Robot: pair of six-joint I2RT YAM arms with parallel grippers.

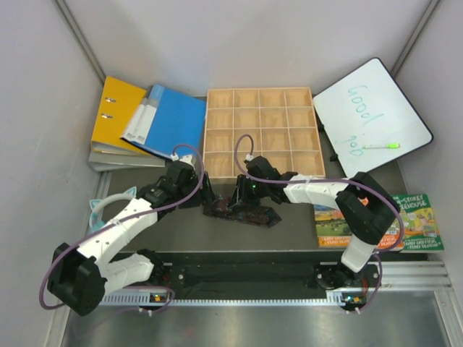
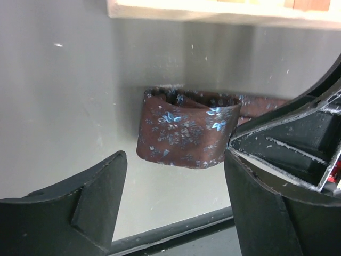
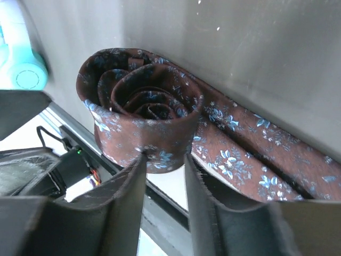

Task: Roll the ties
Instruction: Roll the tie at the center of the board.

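- While its fingers stand wide apart, the left gripper [image 2: 175, 162] holds nothing; the rolled end of the tie sits just ahead of the gap, touching neither finger that I can see.
- Narrowly parted, the right gripper [image 3: 165, 160] has its tips right at the roll's outer wall; whether they pinch the fabric I cannot tell.
- Between the two grippers, the tie [image 3: 144, 106] lies near the middle of the table [image 1: 289, 233]. One end is wound into a loose spiral standing on its edge, and the flat tail [image 3: 256, 160] runs off toward the right edge.
- Just beyond the tie, a wooden compartment tray [image 1: 260, 134] sits at the middle of the far edge.
- A yellow binder [image 1: 116, 112] and a blue binder [image 1: 170, 123] fill the far left corner.
- A whiteboard [image 1: 372, 116] with a green marker [image 1: 381, 145] on it leans at the far right corner.
- Picture books [image 1: 412, 220] lie at the right edge, and a teal item [image 1: 101, 210] at the left edge.
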